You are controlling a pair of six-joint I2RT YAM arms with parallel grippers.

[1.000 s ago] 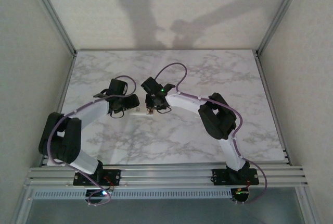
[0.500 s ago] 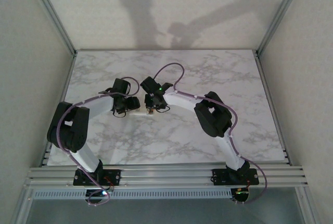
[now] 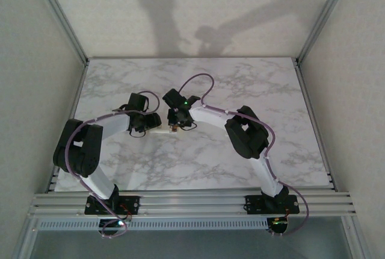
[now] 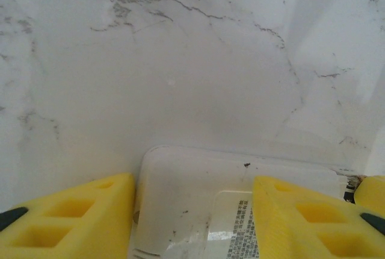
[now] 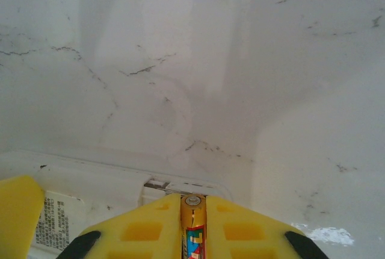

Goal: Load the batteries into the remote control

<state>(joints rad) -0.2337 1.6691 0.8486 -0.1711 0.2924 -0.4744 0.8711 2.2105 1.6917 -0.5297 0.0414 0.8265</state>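
Observation:
The white remote (image 3: 161, 130) lies back side up on the marble table between my two grippers. My left gripper (image 4: 192, 217) is open over the remote's (image 4: 192, 193) left end. One yellow finger (image 4: 72, 220) stands at the end edge, the other over the printed label. My right gripper (image 5: 193, 200) is shut on a coppery-gold battery (image 5: 193, 226) with a coloured label, its metal tip pointing forward. The tip sits just short of the open battery bay (image 5: 157, 185) at the remote's (image 5: 102, 177) right end. In the top view the left gripper (image 3: 146, 123) and right gripper (image 3: 176, 125) nearly meet.
The marble table (image 3: 252, 84) stretches away behind and to the right of the grippers. Aluminium posts (image 3: 60, 18) and pale walls close in the sides and back. A metal rail (image 3: 192, 202) carries both arm bases at the near edge.
The left arm has folded at the elbow and brought its gripper down over the remote's end, its jaws narrowing. The right gripper has tightened on the battery and lowered slightly.

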